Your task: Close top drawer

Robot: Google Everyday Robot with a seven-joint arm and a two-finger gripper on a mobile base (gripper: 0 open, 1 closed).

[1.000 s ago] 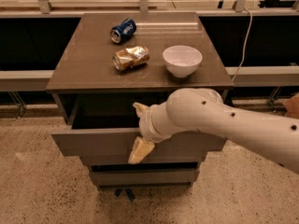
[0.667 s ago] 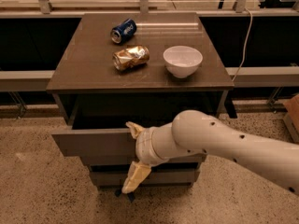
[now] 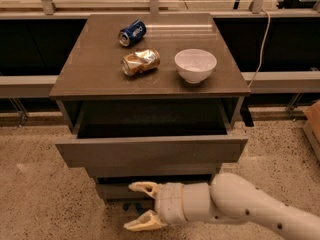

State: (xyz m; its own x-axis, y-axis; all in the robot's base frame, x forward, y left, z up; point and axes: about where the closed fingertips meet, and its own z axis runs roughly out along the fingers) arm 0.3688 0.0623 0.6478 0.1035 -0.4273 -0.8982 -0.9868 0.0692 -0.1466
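The top drawer (image 3: 150, 151) stood pulled out from under the front edge of the worktop (image 3: 90, 69). Its flat front panel sat well forward of the cabinet, and the inside was dark and in shadow. The tool (image 3: 129, 207) hung low in front of the cabinet, below the drawer's front panel and left of its middle, level with the narrower lower drawer fronts (image 3: 150, 173). Its two pale fingers (image 3: 142, 187) were spread wide apart, pointing left, with nothing between them and clear of the drawer. The white arm (image 3: 250, 211) reached in from the lower right. On the worktop, a blue can (image 3: 132, 32) lay on its side near the back edge. A crushed gold can (image 3: 141, 62) lay near the centre, and a white bowl (image 3: 195, 65) stood just right of it.
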